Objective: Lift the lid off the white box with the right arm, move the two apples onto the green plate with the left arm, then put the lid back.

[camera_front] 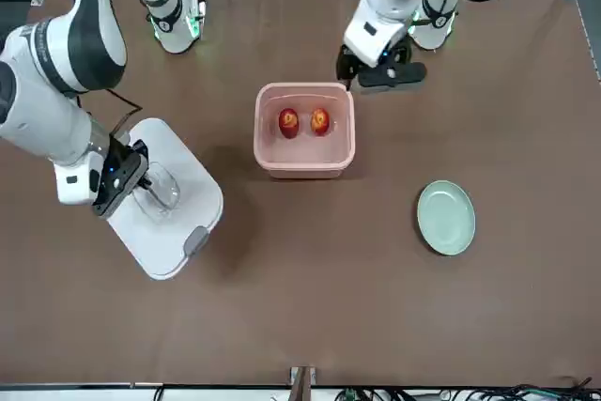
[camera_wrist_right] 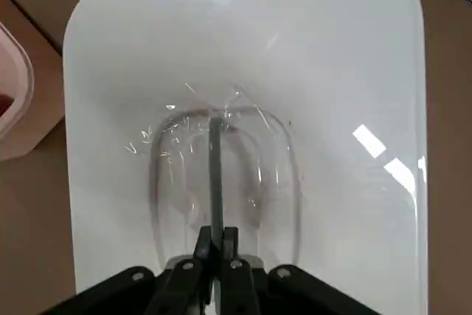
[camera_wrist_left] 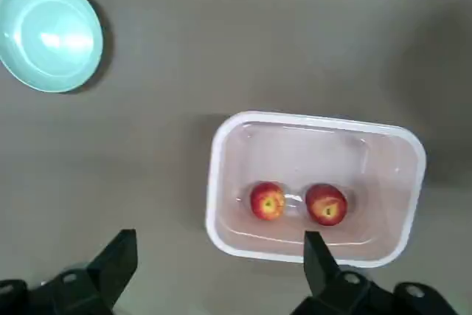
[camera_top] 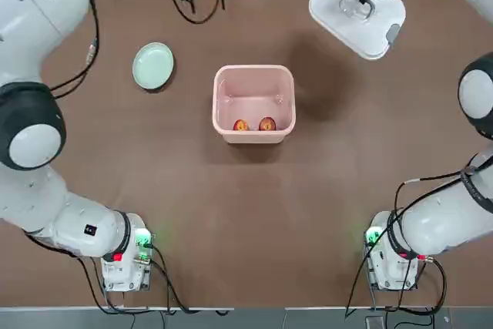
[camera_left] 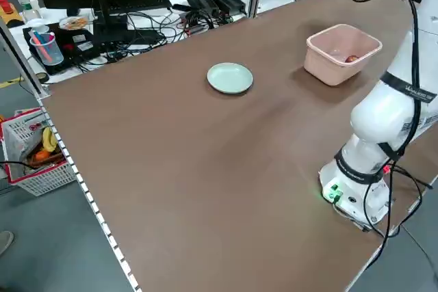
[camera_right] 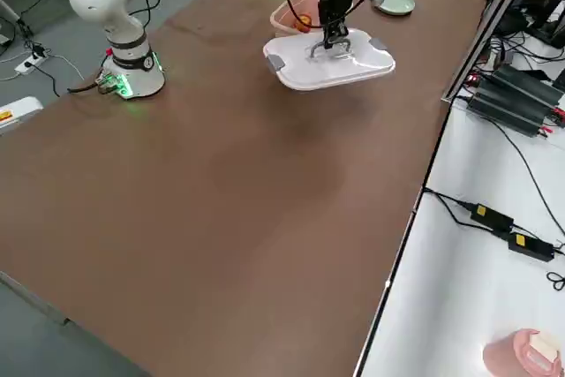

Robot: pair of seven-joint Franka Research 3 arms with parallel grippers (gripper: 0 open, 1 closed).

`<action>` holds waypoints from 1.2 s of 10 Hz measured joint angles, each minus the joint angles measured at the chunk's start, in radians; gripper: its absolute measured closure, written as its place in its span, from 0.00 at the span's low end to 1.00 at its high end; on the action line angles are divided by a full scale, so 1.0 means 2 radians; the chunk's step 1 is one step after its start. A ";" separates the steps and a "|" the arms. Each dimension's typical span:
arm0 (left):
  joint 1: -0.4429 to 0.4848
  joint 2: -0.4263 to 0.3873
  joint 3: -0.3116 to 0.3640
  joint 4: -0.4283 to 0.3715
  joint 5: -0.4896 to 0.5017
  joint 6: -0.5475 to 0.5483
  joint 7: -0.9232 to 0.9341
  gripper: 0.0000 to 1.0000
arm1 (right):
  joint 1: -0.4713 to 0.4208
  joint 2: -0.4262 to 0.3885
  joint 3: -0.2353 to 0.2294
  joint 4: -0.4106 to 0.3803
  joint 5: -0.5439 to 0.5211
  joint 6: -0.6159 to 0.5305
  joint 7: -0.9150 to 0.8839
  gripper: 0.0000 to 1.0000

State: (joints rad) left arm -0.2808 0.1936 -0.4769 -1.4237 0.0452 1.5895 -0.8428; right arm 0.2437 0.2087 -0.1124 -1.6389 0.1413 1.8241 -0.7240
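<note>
The white box [camera_top: 254, 103] stands uncovered mid-table, with the two apples [camera_top: 241, 125] [camera_top: 267, 124] side by side against its wall nearest the robot. My right gripper [camera_wrist_right: 216, 245] is shut on the bar handle of the lid [camera_top: 357, 9]. It holds the lid tilted above the table at the far right, clear of the box. My left gripper [camera_wrist_left: 217, 256] hangs open and empty high over the box's near side; the front view shows the left gripper [camera_front: 377, 70] by that rim. The green plate [camera_top: 153, 65] lies bare, left of the box.
Both arm bases [camera_top: 123, 256] [camera_top: 393, 256] sit at the table's near edge. Cables and black power units [camera_left: 212, 1] crowd a bench beyond the far edge. A red-rimmed basket [camera_left: 37, 152] stands on the floor off the left side.
</note>
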 joint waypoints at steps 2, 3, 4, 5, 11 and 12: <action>-0.036 0.008 0.000 -0.021 0.026 0.014 -0.033 0.00 | -0.003 0.000 0.000 0.000 0.000 -0.001 0.000 0.93; -0.063 0.013 -0.001 -0.045 0.046 0.040 -0.063 0.00 | -0.004 0.000 0.001 0.000 0.000 -0.001 0.001 0.93; -0.088 0.016 -0.002 -0.072 0.056 0.074 -0.089 0.00 | -0.007 0.000 0.001 0.000 0.000 -0.001 0.003 0.93; -0.107 0.018 -0.002 -0.097 0.059 0.109 -0.100 0.01 | -0.012 0.000 0.001 0.000 0.000 -0.002 0.003 0.93; -0.124 0.018 -0.017 -0.192 0.061 0.224 -0.098 0.02 | -0.021 0.000 0.001 -0.001 0.002 -0.007 0.008 0.93; -0.119 0.021 -0.016 -0.208 0.061 0.239 -0.097 0.01 | -0.021 0.000 0.002 -0.001 0.004 -0.009 0.008 0.93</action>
State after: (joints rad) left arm -0.5185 0.2352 -0.5098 -1.8400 0.1665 2.0673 -1.0378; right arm 0.2014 0.2094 -0.1094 -1.6403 0.1492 1.8068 -0.7079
